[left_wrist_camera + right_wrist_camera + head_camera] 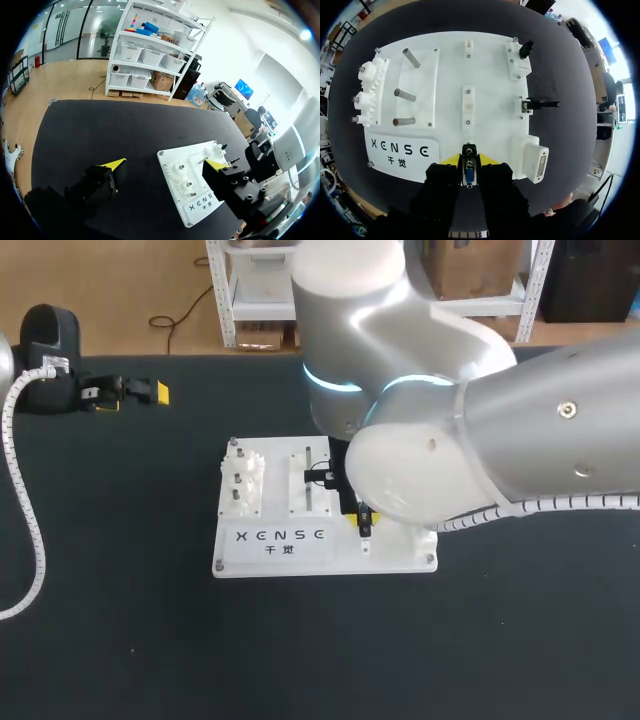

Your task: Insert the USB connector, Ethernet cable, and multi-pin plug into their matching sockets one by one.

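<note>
A white task board [270, 558] lies mid-table. My right gripper [470, 160] hovers over the board's near edge, shut on the multi-pin plug [469, 175], whose blue-faced metal shell shows between the yellow tips. In the head view the plug [366, 530] hangs under my right arm, above the board. Beside the gripper, the white multi-pin socket block [536, 161] stands at the board's corner. A black USB connector [526, 49] and the Ethernet plug [540, 104] sit in their sockets along the same side. My left gripper [140, 393] rests far back left, its jaws wide apart and empty.
Three white gears [369, 92] and metal pegs [404, 95] occupy the board's other end. In the left wrist view the board [172, 160] lies ahead of the left gripper [165, 165]. A white coiled cable [25, 510] hangs along the table's left side.
</note>
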Tool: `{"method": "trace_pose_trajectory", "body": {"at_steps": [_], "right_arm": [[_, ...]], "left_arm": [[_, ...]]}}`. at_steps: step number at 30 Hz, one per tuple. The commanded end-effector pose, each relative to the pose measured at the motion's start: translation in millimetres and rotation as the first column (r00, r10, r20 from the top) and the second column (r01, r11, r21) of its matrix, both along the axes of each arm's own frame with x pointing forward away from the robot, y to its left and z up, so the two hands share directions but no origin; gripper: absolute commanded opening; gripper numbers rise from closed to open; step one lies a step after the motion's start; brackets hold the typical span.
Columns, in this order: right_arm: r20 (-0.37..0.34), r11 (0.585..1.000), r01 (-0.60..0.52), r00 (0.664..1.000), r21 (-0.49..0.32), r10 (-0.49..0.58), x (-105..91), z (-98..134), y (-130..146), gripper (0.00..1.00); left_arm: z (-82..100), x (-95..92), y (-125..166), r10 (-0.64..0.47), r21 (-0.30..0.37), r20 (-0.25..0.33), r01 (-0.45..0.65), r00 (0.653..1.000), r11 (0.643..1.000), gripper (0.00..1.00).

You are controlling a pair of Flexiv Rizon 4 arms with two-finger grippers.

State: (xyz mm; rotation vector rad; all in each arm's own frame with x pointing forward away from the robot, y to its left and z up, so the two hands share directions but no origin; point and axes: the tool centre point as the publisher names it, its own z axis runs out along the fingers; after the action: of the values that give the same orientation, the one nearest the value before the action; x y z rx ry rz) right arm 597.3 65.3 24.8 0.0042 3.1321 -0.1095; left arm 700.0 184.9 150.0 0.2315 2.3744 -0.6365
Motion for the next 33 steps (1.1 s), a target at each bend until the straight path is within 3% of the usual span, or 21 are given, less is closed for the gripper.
{"method": "trace_pose_trajectory", "body": {"at_steps": [1, 13, 33], "right_arm": [[0.015, 1.0, -0.001, 1.0, 0.006, 0.001, -2.4, 13, -6, 0.0], [0.026, 0.999, 0.024, 0.999, 0.031, -0.024, 2.7, 39, -30, 0.0], [-0.003, 1.0, 0.021, 1.0, 0.016, -0.02, 3.3, 43, -63, 0.0]], "left_arm": [[0.0, 0.0, 0, 0.0, 0.0, 0.0, 0.0, 1.0, 1.0, 1.0], [0.0, 0.0, 0, 0.0, 0.0, 0.0, 0.0, 1.0, 1.0, 1.0], [0.0, 0.0, 0, 0.0, 0.0, 0.0, 0.0, 1.0, 1.0, 1.0]]}}
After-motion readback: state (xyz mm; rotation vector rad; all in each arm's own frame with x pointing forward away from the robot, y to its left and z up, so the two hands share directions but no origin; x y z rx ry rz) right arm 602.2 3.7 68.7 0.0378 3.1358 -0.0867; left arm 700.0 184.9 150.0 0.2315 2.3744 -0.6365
